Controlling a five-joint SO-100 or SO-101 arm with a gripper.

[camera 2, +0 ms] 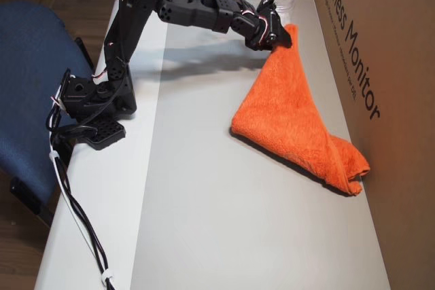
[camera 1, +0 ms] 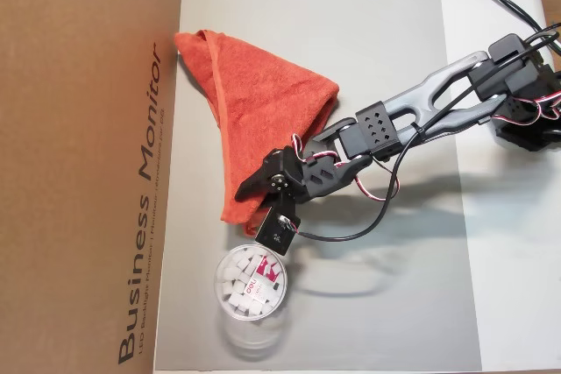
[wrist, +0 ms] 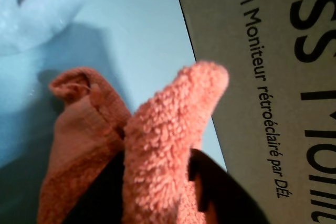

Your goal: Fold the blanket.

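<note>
1. A bunched fold of the blanket (wrist: 168, 145) rises from the bottom edge, pinched between the dark fingers (wrist: 220, 192) of the hand (wrist: 157, 192).
2. A second, rolled corner of cloth sits to its left.
3. The pale grey worktop (wrist: 131, 30) lies behind.
4. A brown cardboard box (wrist: 262, 77) with black printed lettering fills the right side.

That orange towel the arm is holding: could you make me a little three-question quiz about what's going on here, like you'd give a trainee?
1. True or false: the gripper has a corner of the blanket pinched and lifted.
2. What stands nearest the gripper in an overhead view? A) clear plastic cup of white pieces B) a book C) a bottle
3. Fill in: the blanket's far end lies against the brown ____ printed "Business Monitor".

Key: 1 true; 2 A; 3 cardboard box.
</note>
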